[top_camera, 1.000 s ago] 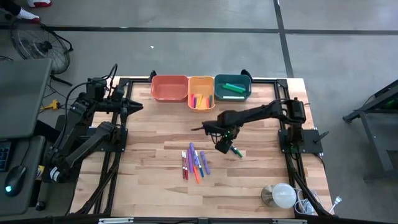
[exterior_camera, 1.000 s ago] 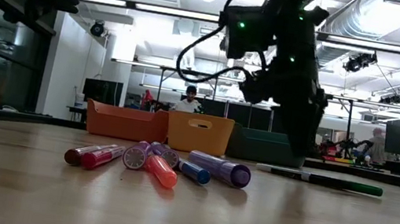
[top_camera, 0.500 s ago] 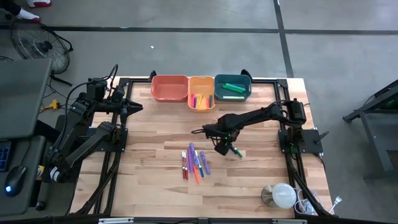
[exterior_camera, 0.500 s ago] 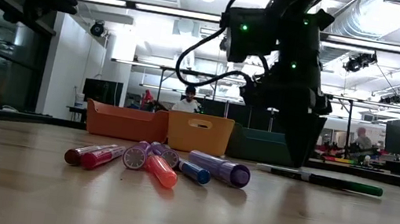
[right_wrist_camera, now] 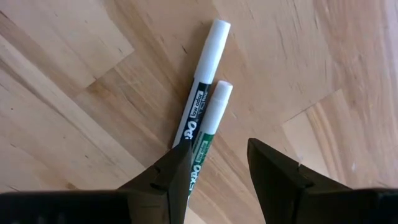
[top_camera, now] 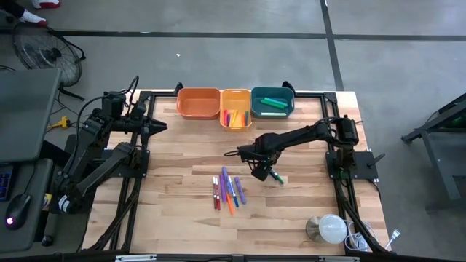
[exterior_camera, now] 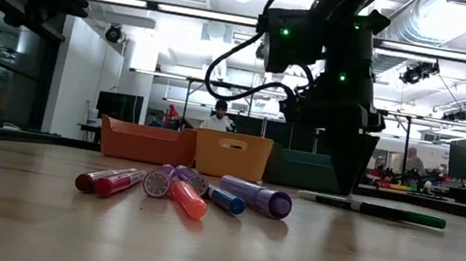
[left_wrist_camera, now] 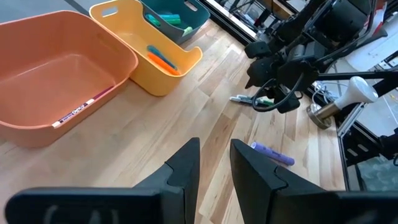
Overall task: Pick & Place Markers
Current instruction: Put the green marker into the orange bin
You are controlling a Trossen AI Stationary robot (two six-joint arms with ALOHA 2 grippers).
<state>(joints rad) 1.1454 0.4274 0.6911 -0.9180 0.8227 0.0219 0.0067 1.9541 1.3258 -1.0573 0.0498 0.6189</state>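
Two markers with white ends (right_wrist_camera: 208, 87) lie side by side on the wood table, a green one (top_camera: 277, 177) and a dark-labelled one (exterior_camera: 378, 210). My right gripper (right_wrist_camera: 217, 165) points down over their labelled middles, open. The green marker runs in between its fingers and the other passes under one finger. Several coloured markers (top_camera: 227, 191) lie in a cluster nearer the table's front (exterior_camera: 182, 192). My left gripper (left_wrist_camera: 214, 165) hangs open and empty above the far left of the table (top_camera: 156, 125).
Three bins stand in a row at the far edge: orange (top_camera: 198, 102) with one marker (left_wrist_camera: 78, 112), yellow (top_camera: 235, 108) with orange and pink markers, teal (top_camera: 272, 102) with green ones. A round white lamp-like thing (top_camera: 329, 229) sits at the near right corner.
My right gripper has tipped a little more upright over the two markers without leaving its place. The markers have not moved.
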